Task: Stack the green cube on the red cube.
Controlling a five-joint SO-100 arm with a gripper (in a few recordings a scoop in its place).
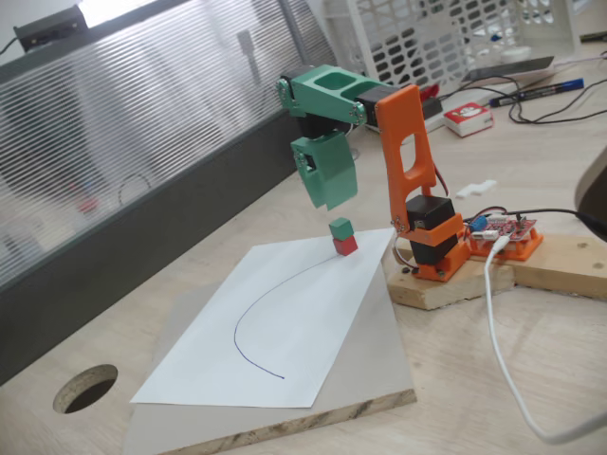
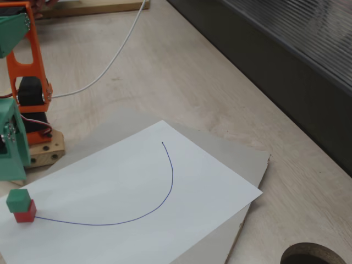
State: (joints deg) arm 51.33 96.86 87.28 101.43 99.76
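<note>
Now stacked: green cube [image 1: 340, 227] sitting on red cube [image 1: 345, 245], both on the paper [image 1: 275, 332] at one end of the drawn curve [image 1: 261, 318]. Gripper [image 1: 325, 194] hanging just above, clear of the cubes; fingers possibly open, hard to tell.

The orange lower arm [image 1: 406, 156] stands nearly upright from its base, and the green upper segment [image 1: 327, 95] folds forward from its top. The green claw [image 1: 325, 180] hangs pointing down, holding nothing. Whether its jaws are parted cannot be told.
</note>
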